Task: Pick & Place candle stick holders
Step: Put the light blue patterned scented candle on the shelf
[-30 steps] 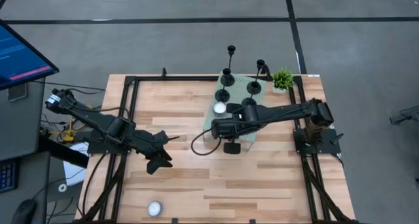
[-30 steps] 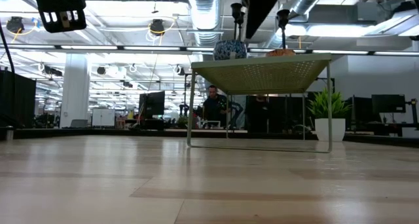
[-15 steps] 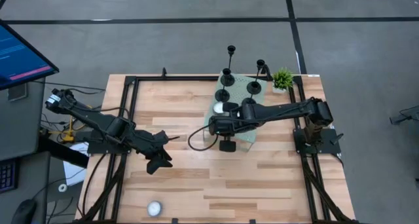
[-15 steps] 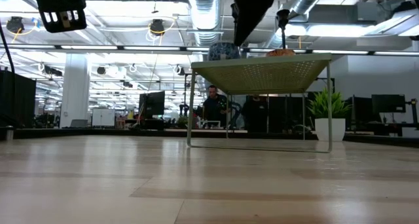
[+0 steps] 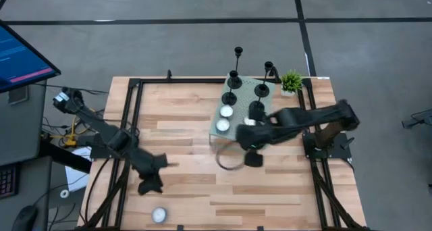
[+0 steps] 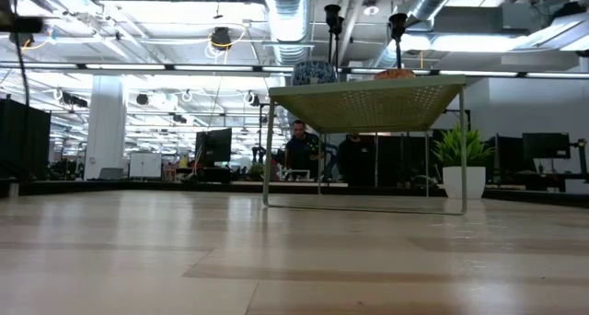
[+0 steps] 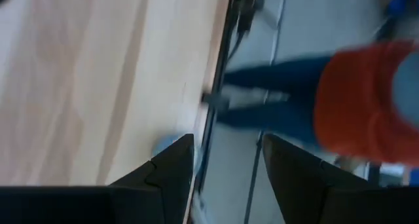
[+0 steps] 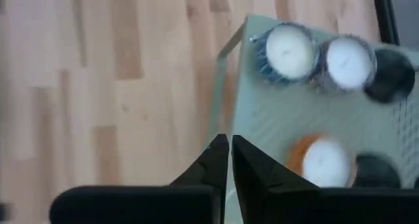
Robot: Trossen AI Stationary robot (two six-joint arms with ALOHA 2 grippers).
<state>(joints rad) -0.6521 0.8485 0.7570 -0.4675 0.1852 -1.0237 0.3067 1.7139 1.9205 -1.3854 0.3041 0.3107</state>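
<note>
Right hand withdrawn from shelf — empty, closed, tealight left

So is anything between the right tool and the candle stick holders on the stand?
Yes. White tealights sit on the green stand's near part, between the shut right tool and the black candle stick holders farther back.

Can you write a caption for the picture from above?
Right gripper shut beside the raised shelf of candlesticks; left gripper near a lone tealight.
</note>
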